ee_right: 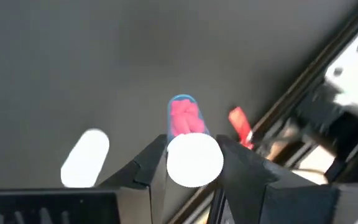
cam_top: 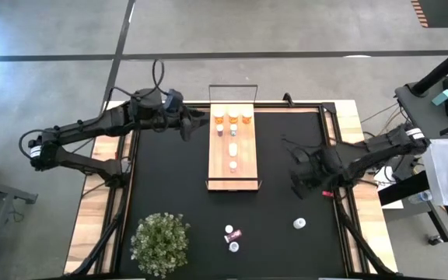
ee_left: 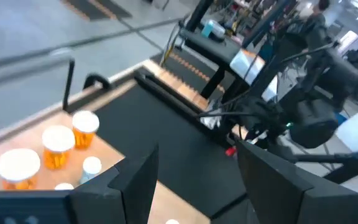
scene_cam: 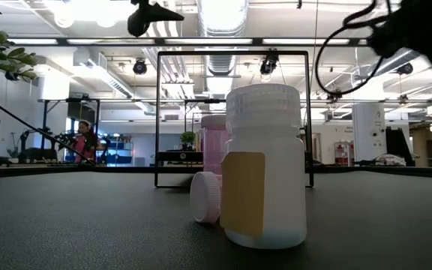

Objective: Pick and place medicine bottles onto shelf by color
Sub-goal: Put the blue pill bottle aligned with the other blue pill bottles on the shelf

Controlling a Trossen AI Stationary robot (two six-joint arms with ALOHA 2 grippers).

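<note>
Right jaws (ee_right: 191, 163): positioned closely on either side of a white-capped bottle (ee_right: 194, 158), whose cap sits between the fingers. Whether the fingers clamp the bottle or merely flank it cannot be determined. In the high view these jaws (cam_top: 299, 180) stand over the right part of the black mat (cam_top: 169, 187), between the shelf and the counter's right edge. The right wrist view also shows a pink-filled bottle (ee_right: 183, 115) beyond the cap, a white bottle (ee_right: 86, 157) lying on the mat beside it, and a small red item (ee_right: 240, 126) at the mat's edge.

Left jaws (ee_left: 194, 180): spread apart, empty, hovering at the far left corner of the shelf (cam_top: 232, 183).

Shelf: light wood, lying lengthwise at the mat's centre. Three orange bottles (cam_top: 232, 117) stand in a row at its far end. A line of small white bottles (cam_top: 232, 148) runs down its middle toward the near end.

Near edge of the mat: a cluster of loose bottles (cam_top: 232, 237) and a single white bottle (cam_top: 299, 224) farther right. A green plant (cam_top: 160, 241) stands at the near left.
</note>
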